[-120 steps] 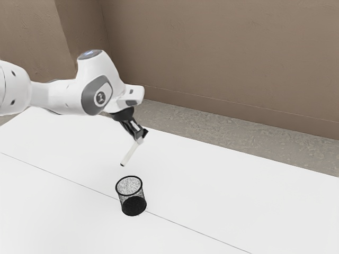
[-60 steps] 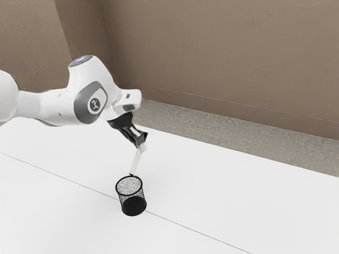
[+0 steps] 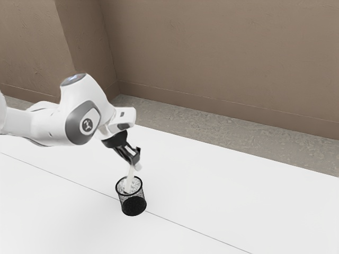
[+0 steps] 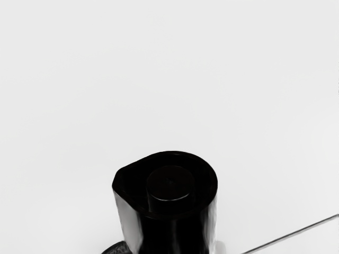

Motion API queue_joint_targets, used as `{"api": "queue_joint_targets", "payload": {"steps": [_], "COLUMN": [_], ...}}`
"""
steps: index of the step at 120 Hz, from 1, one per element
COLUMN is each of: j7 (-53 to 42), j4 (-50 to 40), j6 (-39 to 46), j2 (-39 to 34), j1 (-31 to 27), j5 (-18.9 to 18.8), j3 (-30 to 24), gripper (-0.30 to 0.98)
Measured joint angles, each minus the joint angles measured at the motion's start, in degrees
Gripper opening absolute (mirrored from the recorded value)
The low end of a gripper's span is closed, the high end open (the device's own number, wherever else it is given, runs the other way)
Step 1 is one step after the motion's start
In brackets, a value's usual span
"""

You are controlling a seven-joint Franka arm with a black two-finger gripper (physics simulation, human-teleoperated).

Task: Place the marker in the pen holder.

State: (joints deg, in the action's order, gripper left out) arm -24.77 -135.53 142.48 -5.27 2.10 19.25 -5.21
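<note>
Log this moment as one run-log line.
gripper: shut on marker | marker: tilted, lower end inside holder | holder: upright on table | release: not yet

The marker [image 3: 130, 175] reaches into the pen holder [image 3: 140, 199] on the table [image 3: 228, 190].

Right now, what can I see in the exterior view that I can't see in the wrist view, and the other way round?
Exterior view: my white arm, the fingers gripping the marker, its lower end inside the mouth of the pen holder, plus the brown wall and grey floor.

Wrist view: a close look at the marker's dark end face, with a round disc inside its rim.

Both: the marker, part of the pen holder, and the white table with its thin line.
</note>
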Motion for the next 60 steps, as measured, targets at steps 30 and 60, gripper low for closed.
{"api": "queue_joint_targets", "payload": {"steps": [30,60], "j7": [-0.4,-1.1], "j4": [0.0,20.7], "j6": [2.2,-11.9], "j2": [2.4,0.2], "j1": [0.3,-0.4], "j5": [1.9,-8.8], "j3": [-0.5,-0.8], "gripper": [0.12,0.50]}}
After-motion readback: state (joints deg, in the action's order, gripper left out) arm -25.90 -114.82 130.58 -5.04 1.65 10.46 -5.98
